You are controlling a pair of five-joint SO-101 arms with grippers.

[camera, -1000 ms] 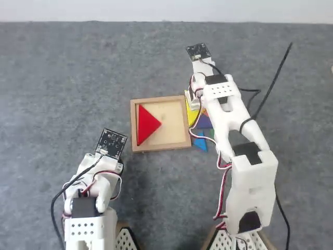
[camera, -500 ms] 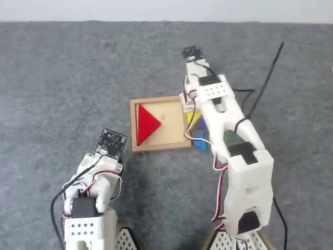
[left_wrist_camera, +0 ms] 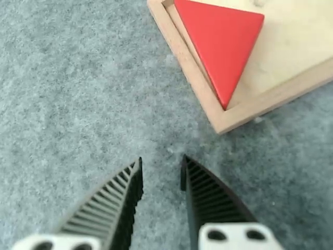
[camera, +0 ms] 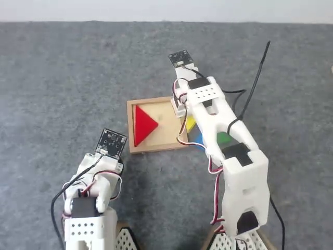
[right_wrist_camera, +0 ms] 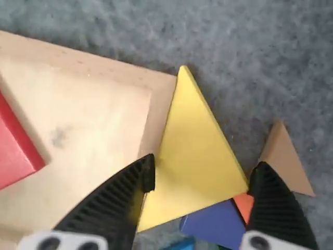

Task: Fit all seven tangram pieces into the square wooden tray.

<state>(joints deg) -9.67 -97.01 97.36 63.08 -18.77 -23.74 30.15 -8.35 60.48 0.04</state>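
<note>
Yellow wooden triangle (right_wrist_camera: 195, 151) lies between the tips of the open right claw (right_wrist_camera: 205, 174), at the 3 o'clock rim of the square wooden tray (right_wrist_camera: 104, 65) seen from above.

Robot lab bench: grey felt (camera: 62, 78), pale wall (camera: 156, 10).

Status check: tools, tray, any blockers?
Left tool open, over carpet by tray corner. Right tool open, straddling yellow triangle at tray rim. Red triangle in tray; blue piece, tan piece outside. No blockers seen.
</note>
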